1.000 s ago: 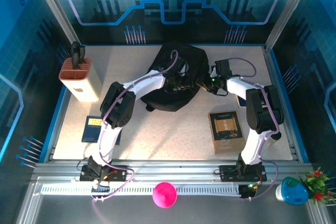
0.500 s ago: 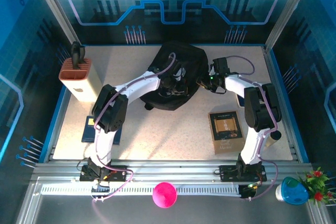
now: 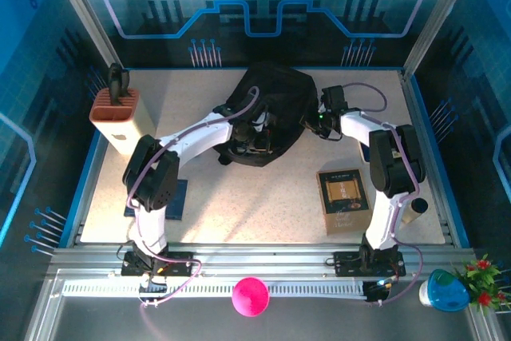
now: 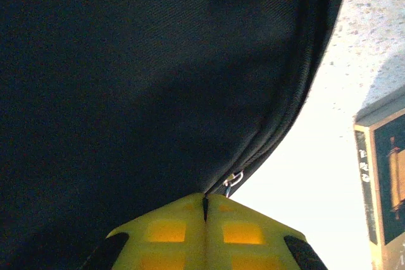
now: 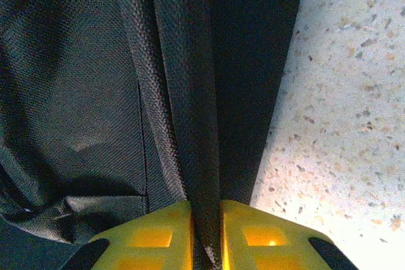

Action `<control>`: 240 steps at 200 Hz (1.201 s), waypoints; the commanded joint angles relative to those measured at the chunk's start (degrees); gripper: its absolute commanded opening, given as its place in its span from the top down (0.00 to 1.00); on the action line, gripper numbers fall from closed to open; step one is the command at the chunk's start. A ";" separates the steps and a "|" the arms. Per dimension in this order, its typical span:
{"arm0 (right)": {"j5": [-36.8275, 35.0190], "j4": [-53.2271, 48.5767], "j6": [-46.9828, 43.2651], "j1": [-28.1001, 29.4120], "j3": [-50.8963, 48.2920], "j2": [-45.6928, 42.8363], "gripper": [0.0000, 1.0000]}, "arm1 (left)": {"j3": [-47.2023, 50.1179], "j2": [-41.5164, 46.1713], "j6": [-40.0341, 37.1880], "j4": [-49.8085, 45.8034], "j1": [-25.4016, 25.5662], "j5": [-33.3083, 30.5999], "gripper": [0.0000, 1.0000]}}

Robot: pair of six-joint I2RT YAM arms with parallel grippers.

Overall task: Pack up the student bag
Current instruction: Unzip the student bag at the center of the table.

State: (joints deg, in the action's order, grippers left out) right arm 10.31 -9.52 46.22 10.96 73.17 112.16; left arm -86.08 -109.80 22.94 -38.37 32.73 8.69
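From above, the student bag (image 3: 271,101), a large black soft fabric backpack with a rounded top, lay at the far middle of the speckled bench (image 3: 263,205). Both arms reached onto it. The left claw (image 3: 257,137) sat on the bag's near part, and the right claw (image 3: 306,124) was at the bag's right edge. From this height I could not tell how either claw's jaws stood. Well to the left of the left claw stood a tan box with an orange-brown top (image 3: 121,121). A brown hardcover book (image 3: 345,200) lay on the bench nearer the arm bases than the right claw.

The left wrist camera gave what the overhead view could not. The left claw (image 4: 204,199) had its yellow fingers (image 4: 168,232) pressed together with no gap. Black bag fabric (image 4: 126,80) spread ahead of it and to its left. A small metal ring (image 4: 233,180) on the zip line lay just at the tips, but I could not tell whether it was pinched. To the right of the claw lay pale bench and the edge of the brown book (image 4: 383,181).

The right wrist camera showed the right claw (image 5: 205,213) still partly open around a narrow band of the bag's woven black fabric (image 5: 190,93), which ran straight ahead from between the fingers. More folds lay to the left of the claw and bare bench (image 5: 342,93) to its right.
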 commanded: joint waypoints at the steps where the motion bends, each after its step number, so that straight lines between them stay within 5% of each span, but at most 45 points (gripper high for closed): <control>1: -3.36 -1.36 -0.85 -0.21 2.56 2.46 0.84 | 1.60 3.19 -2.15 -3.74 -1.66 -1.63 1.00; 77: -4.14 -6.30 -5.52 -0.51 11.00 3.78 0.83 | 2.15 5.59 -6.19 -6.39 -3.80 -5.28 1.00; 95: -0.29 -8.12 -2.65 -0.09 9.42 0.43 0.71 | 2.09 5.57 -6.68 -5.76 -3.87 -3.46 1.00; 119: 1.91 -7.66 3.89 2.34 1.81 -6.64 0.44 | 2.83 5.39 -6.25 -3.75 -3.80 -2.07 1.00; 159: 0.83 -5.15 17.51 8.52 -9.58 -15.33 0.33 | 3.48 5.12 -6.06 -1.65 -3.78 -0.22 1.00; 204: -0.12 0.82 25.30 14.18 -11.07 -12.40 0.33 | 5.00 5.79 -6.50 -0.64 -3.73 0.52 1.00; 240: -4.31 -3.29 23.37 17.76 -4.98 -6.59 0.45 | 5.75 6.38 -7.16 -0.86 -3.81 -1.33 1.00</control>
State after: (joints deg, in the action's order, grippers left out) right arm 9.67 -10.59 68.99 26.35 63.53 101.75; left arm -81.25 -106.10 17.50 -38.83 29.08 7.35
